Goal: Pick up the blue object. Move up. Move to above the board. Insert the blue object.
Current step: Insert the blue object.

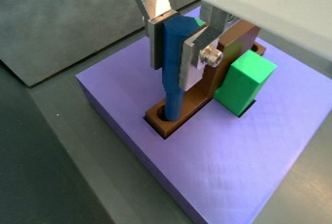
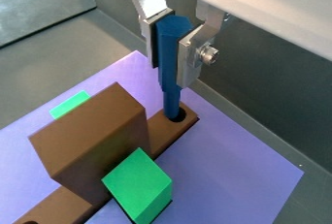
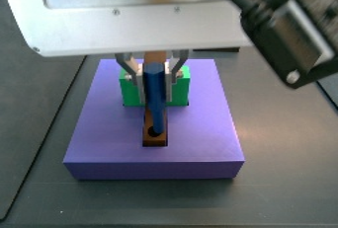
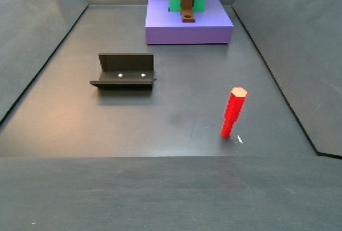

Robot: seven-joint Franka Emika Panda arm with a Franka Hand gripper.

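My gripper (image 1: 174, 65) is shut on the blue object (image 1: 172, 97), a thin blue peg held upright between the silver fingers. It also shows in a wrist view (image 2: 173, 65). The peg's lower end stands in the round hole at the near end of the board (image 1: 197, 104), a narrow brown plank lying on the purple platform (image 1: 130, 87). Peg (image 2: 170, 97) and board (image 2: 185, 124) show the same in a wrist view. In a side view the peg (image 3: 157, 99) stands over the board (image 3: 156, 131), with the gripper partly hidden by the camera housing.
A brown box-like piece (image 2: 88, 143) sits on the board behind the peg, with green blocks (image 2: 138, 185) (image 1: 247, 80) beside it. On the grey floor are the fixture (image 4: 124, 72) and a red stick (image 4: 234, 112). The platform (image 4: 187, 27) stands at the far end.
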